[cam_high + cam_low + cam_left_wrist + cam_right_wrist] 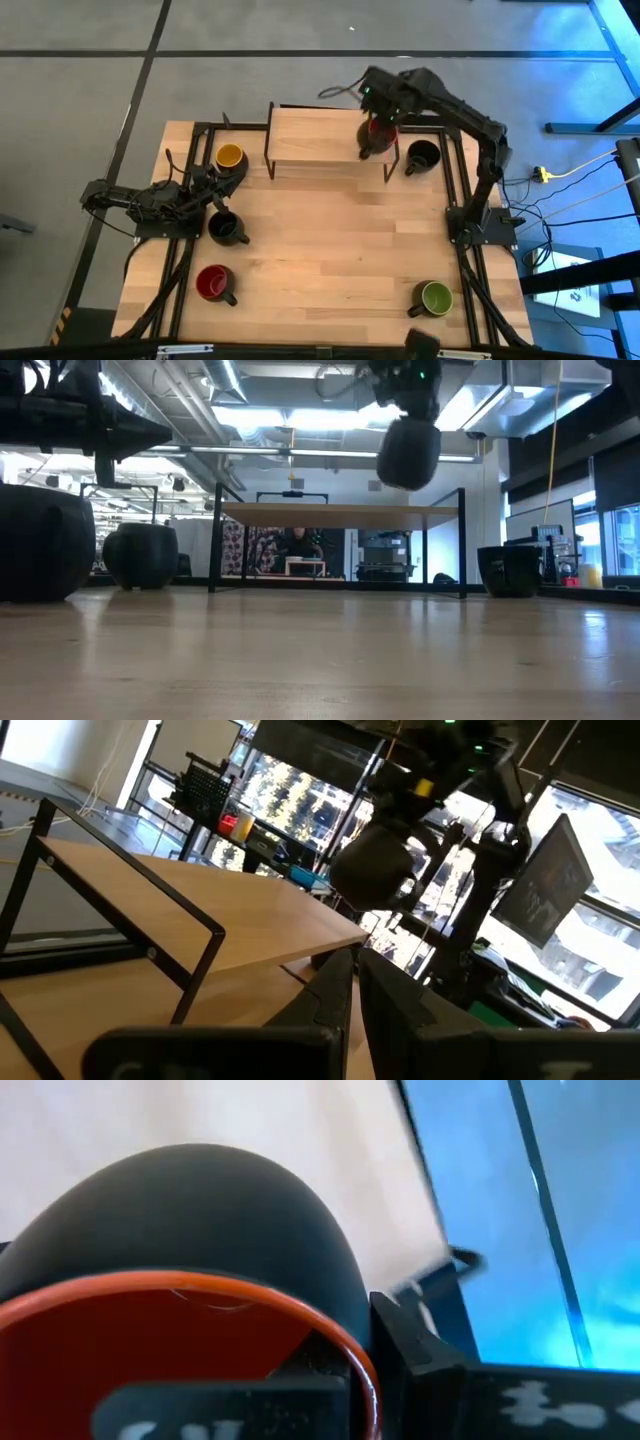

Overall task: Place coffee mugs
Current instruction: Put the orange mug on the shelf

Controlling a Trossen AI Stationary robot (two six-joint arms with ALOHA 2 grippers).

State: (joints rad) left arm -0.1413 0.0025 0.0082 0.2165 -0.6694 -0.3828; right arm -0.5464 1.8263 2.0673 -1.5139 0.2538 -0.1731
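At the near edge of the pale wooden desk [330, 250] stand two small round mugs, black outside: the red-lined mug [214, 283] toward the left corner and the green-lined mug [435, 297] toward the right corner, well apart from each other. Farther in on the left, a black-lined mug [225, 228] sits just beside the left claw [212, 183], which waits high over the desk's left side; its fingers [335, 990] lie close together with only a thin gap and hold nothing. Just beyond that claw stands the yellow-lined mug [230, 157].

At the far side of the desk is a low shelf of light wood on a thin black metal frame [325, 140]. The right claw [378, 128] hangs above the shelf's right end, clamped on the rim of a second red-lined black mug [180, 1330], one finger inside the red interior and one outside. In the low view this mug [408, 452] hangs in the air, clear above the shelf top. On the desk just to the right of the shelf stands another black-lined mug [423, 156].
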